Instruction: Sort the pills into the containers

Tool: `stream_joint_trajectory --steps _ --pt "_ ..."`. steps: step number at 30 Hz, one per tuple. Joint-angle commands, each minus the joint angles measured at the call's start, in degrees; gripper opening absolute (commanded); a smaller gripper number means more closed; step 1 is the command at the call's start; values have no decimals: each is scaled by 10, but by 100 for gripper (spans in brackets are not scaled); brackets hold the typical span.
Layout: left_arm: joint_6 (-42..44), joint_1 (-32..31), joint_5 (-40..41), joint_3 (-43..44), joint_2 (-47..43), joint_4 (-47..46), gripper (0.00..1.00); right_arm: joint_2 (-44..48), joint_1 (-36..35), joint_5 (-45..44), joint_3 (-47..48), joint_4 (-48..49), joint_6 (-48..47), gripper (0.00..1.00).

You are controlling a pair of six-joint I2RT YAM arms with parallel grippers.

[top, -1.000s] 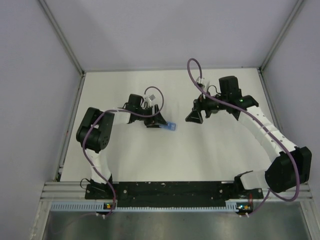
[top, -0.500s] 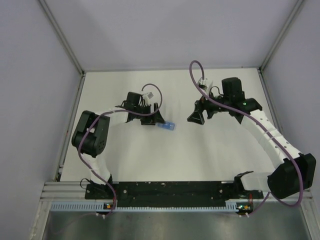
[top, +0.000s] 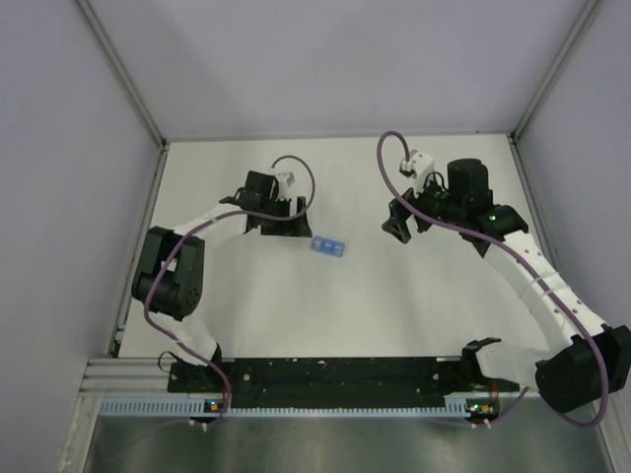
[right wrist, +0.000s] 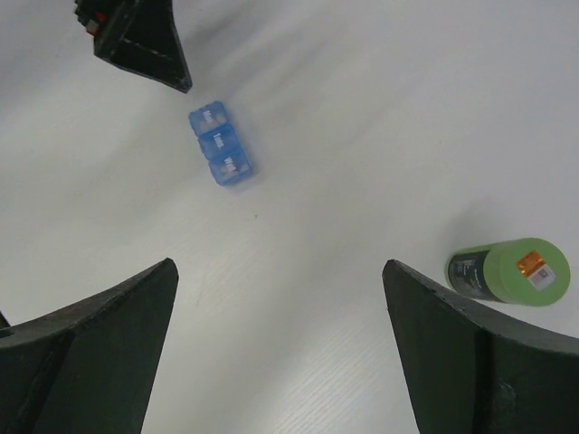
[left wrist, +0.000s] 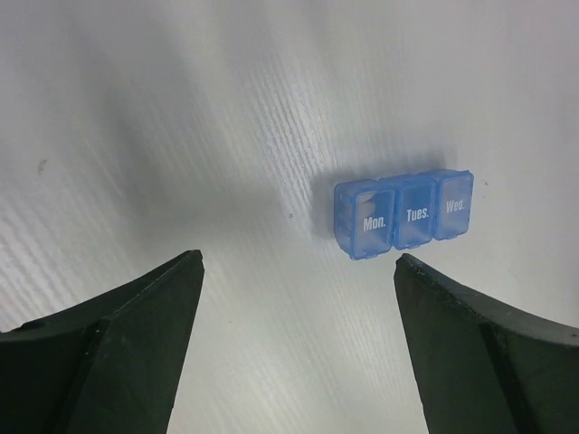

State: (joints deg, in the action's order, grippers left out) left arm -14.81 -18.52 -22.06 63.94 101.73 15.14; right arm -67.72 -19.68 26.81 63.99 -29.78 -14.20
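Note:
The translucent blue pill box (top: pixel 327 246) lies flat on the white table, its three lids marked Mon., Tues., Wed. shut. In the left wrist view the box (left wrist: pixel 403 212) lies just ahead of my open, empty left gripper (left wrist: pixel 298 262), nearer its right finger. From above, the left gripper (top: pixel 292 227) sits back-left of the box, not touching it. My right gripper (top: pixel 396 228) is open and empty, right of the box. In the right wrist view (right wrist: pixel 280 264) the box (right wrist: pixel 220 145) lies well ahead. No loose pills show.
A dark cylindrical bottle with a green cap (right wrist: pixel 511 271) stands upright by the right gripper's right finger; it is hidden under the arm from above. A left-arm finger (right wrist: pixel 145 41) shows beyond the box. Grey walls enclose the table (top: pixel 296 325).
The left gripper has drawn back from the pill box toward the back-left, leaving it lying free on the table. The right gripper has shifted a little to the right and back.

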Motion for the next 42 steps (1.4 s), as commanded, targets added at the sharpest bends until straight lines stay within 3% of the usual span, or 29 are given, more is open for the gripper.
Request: stream_joint_trajectory --steps 1,7,18,30,38,42 --pt "47 2 71 35 -63 25 92 19 3 -83 -25 26 -14 95" --pt "86 3 119 48 -107 39 98 49 3 -162 -65 62 -7 99" --pt "131 6 214 36 -235 15 99 132 10 -298 -159 151 53 99" --pt "143 9 242 -58 -393 13 99 131 11 -314 -171 171 78 99" --pt "163 9 235 -94 -455 12 99 150 10 -327 -185 170 73 99" --pt "130 9 223 -110 -478 -8 99 158 11 -325 -192 168 68 99"
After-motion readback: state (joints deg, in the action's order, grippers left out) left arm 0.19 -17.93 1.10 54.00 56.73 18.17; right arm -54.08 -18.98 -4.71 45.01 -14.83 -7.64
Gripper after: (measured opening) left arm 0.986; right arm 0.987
